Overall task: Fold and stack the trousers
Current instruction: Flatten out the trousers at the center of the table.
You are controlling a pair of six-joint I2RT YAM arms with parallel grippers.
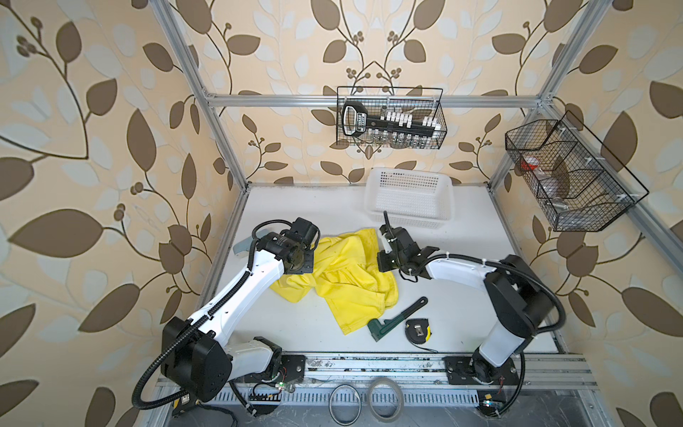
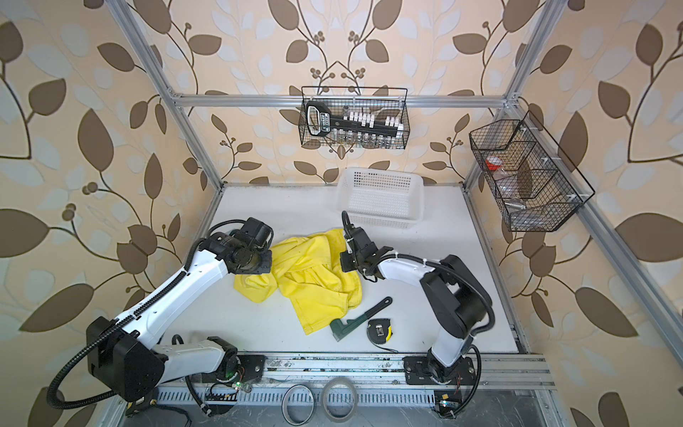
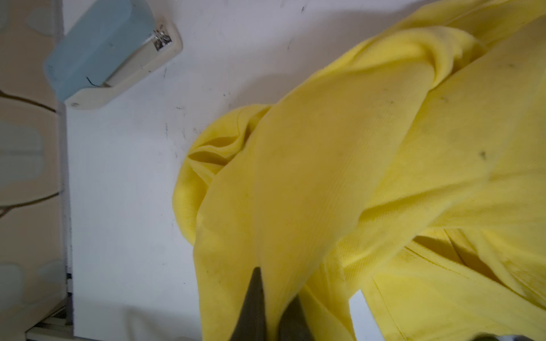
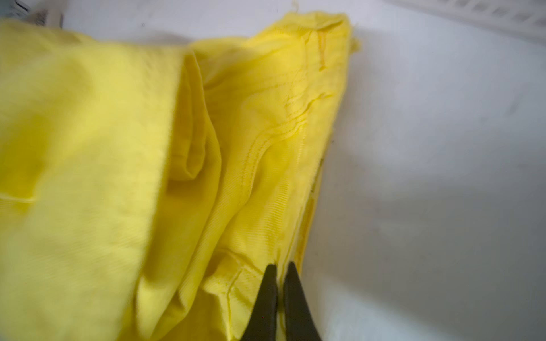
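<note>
Trousers (image 1: 343, 281): a crumpled, unfolded yellow heap on the middle of the worktop, between the two arms. One flat end reaches toward the front edge.
Trousers, close up: the left wrist view shows loose folds (image 3: 325, 177). The right wrist view shows a stitched seam and hem (image 4: 266, 133).
Left gripper (image 3: 274, 307): clamped tight on a fold at the left side of the trousers, with cloth drawn up in a ridge between the fingers. In both top views the wrist hides it.
Right gripper (image 4: 280, 283): pinched closed on a seamed edge at the back right of the trousers. Only a thin layer of cloth sits between the fingers (image 4: 267, 295).
Wrench (image 1: 397, 319): green, flat on the worktop near the front edge. Its head is just beside the front end of the trousers and its handle points toward the back right.
Tape measure (image 1: 417, 329): black and yellow, just beside the wrench on its right.
Stapler (image 3: 112, 56): blue and cream, by the left edge, apart from the trousers.
Basket (image 1: 410, 218): white and perforated, at the back edge, right of the middle, near the right wrist.
Wire baskets (image 1: 391, 118): black, one hung on the back rail and one on the right rail, above the worktop.
</note>
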